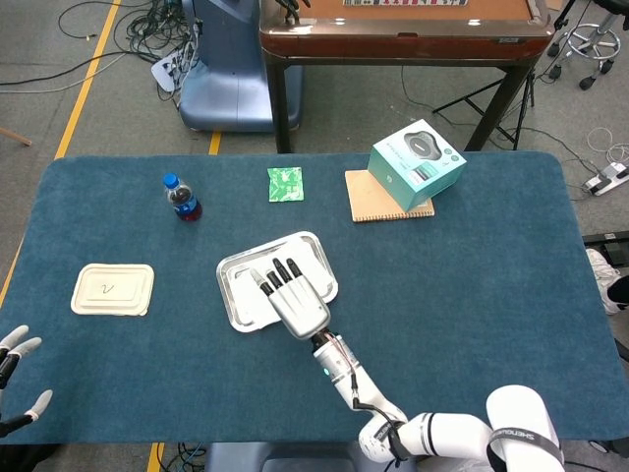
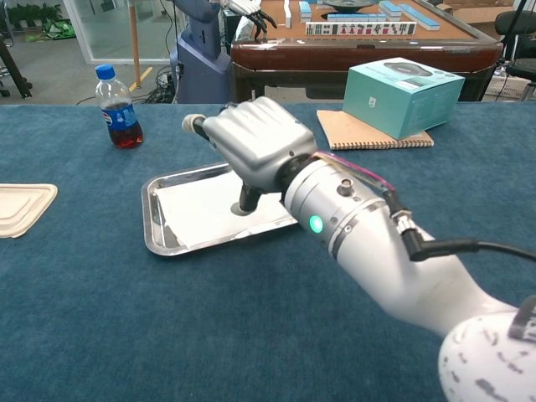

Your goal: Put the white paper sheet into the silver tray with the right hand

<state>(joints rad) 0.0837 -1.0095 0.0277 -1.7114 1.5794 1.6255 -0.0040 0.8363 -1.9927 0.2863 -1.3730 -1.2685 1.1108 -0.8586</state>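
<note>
The white paper sheet [image 2: 205,213] lies flat inside the silver tray [image 2: 152,219], covering most of its floor, on the blue-covered desk [image 1: 472,295]. Above it hovers the right robot hand [image 2: 251,142], its fingers [image 1: 278,275] stretched out over the tray in the head view and grasping nothing; in the chest view one digit points down at the sheet, though whether it touches the paper cannot be told.

By the look of it, the placing itself is done: the sheet sits within the tray's rim with no corner seen hanging over the edge. What seems left is only for the right arm to draw clear of the tray.

The left robot hand [image 1: 15,379] shows at the near left corner of the head view, released, fingers apart, well away from the work.

Elsewhere on the desk: a cola bottle [image 1: 181,197] and a green packet [image 1: 285,184] beyond the tray, a white lidded container [image 1: 113,289] to the left, and a teal box [image 1: 417,163] resting on a brown notebook [image 1: 371,203] toward the far right.
</note>
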